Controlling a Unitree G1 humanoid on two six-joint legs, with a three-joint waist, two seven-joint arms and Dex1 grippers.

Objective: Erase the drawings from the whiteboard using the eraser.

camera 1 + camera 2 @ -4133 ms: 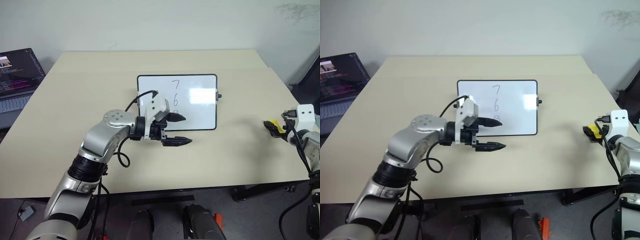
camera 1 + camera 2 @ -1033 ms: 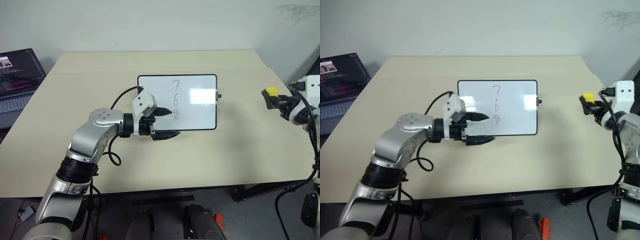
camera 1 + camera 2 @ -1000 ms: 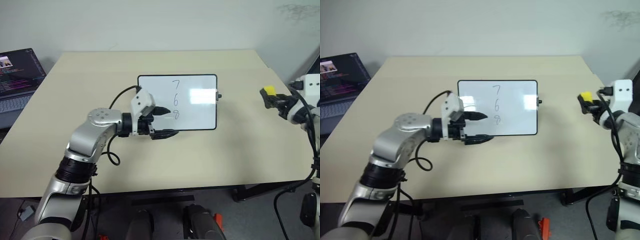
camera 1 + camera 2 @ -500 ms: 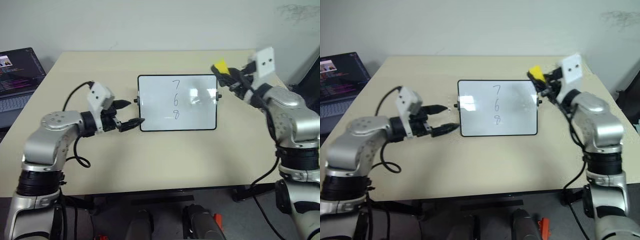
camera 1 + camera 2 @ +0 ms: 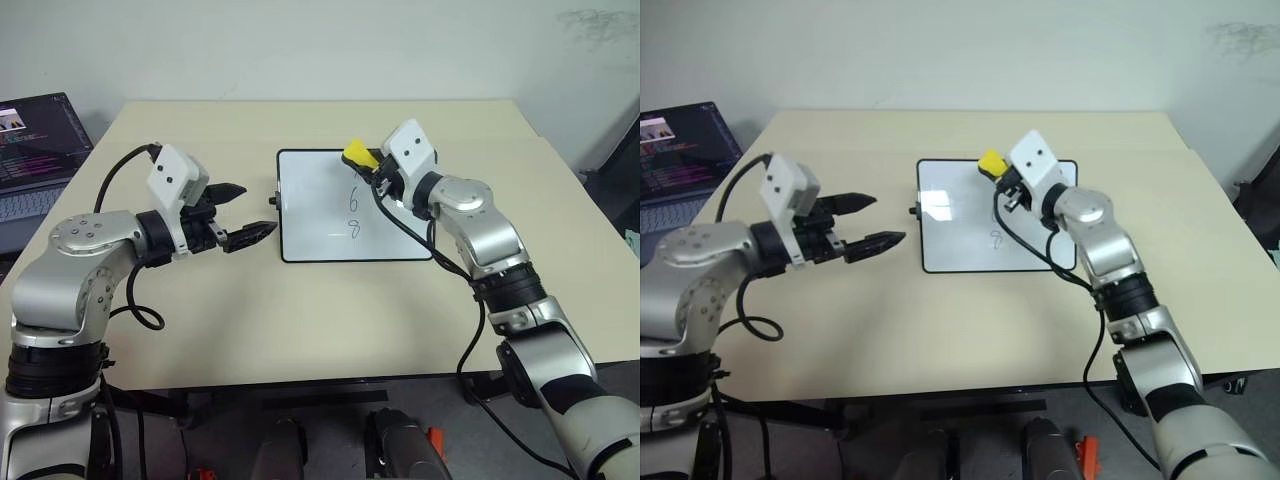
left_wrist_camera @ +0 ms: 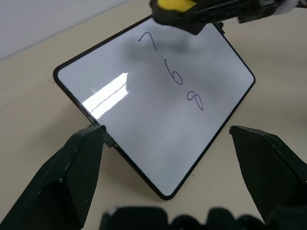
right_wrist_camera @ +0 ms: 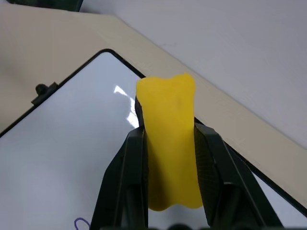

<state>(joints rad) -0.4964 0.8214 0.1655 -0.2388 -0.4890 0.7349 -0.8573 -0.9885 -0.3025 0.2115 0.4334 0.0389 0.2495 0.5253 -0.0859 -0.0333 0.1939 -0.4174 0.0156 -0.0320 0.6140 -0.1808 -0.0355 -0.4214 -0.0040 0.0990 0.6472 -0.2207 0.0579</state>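
There's a laptop (image 5: 35,150) off the table's (image 5: 300,320) left edge. Left gripper (image 5: 243,213) hangs over the table just beside the whiteboard's (image 5: 320,220) left edge, fingers spread apart and holding nothing. The whiteboard stands propped up around the middle of the table, drawings (image 6: 175,72) running 7, 6, 8 down it. Right gripper (image 5: 362,162) is over the board's far edge, by the 7, fingers squeezed onto the yellow eraser (image 7: 170,139).
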